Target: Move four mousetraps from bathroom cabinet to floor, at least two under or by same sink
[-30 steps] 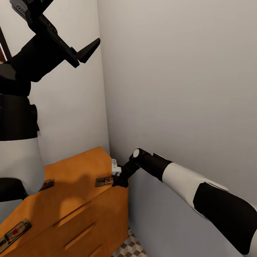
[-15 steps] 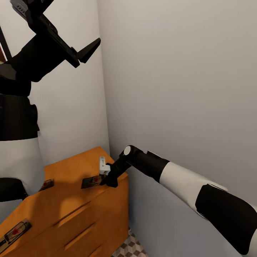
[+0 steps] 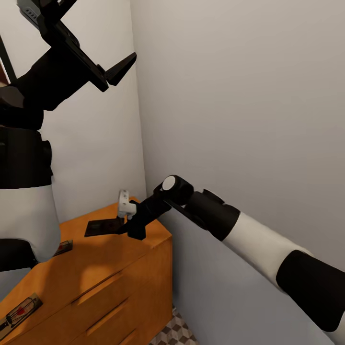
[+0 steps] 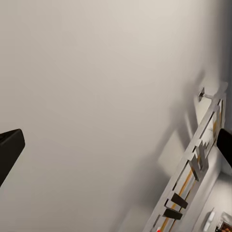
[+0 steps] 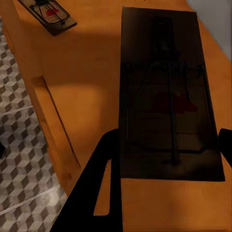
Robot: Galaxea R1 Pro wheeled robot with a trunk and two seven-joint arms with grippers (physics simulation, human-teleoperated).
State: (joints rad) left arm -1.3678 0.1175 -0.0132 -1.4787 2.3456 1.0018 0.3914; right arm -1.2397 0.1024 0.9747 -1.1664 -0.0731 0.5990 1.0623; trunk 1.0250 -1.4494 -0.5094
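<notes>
While a mousetrap (image 3: 101, 226) is held above the cabinet (image 3: 81, 268), right gripper (image 3: 125, 225) clamped on it, left gripper (image 3: 103, 72) raised, spread wide.

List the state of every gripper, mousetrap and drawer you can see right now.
right gripper: shut on a mousetrap.
held mousetrap: lifted above the cabinet top.
left gripper: open, raised, empty.
two other mousetraps: flat on the cabinet.
cabinet drawers: closed.

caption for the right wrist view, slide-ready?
Right gripper clamps a dark mousetrap above the orange cabinet top.
</notes>
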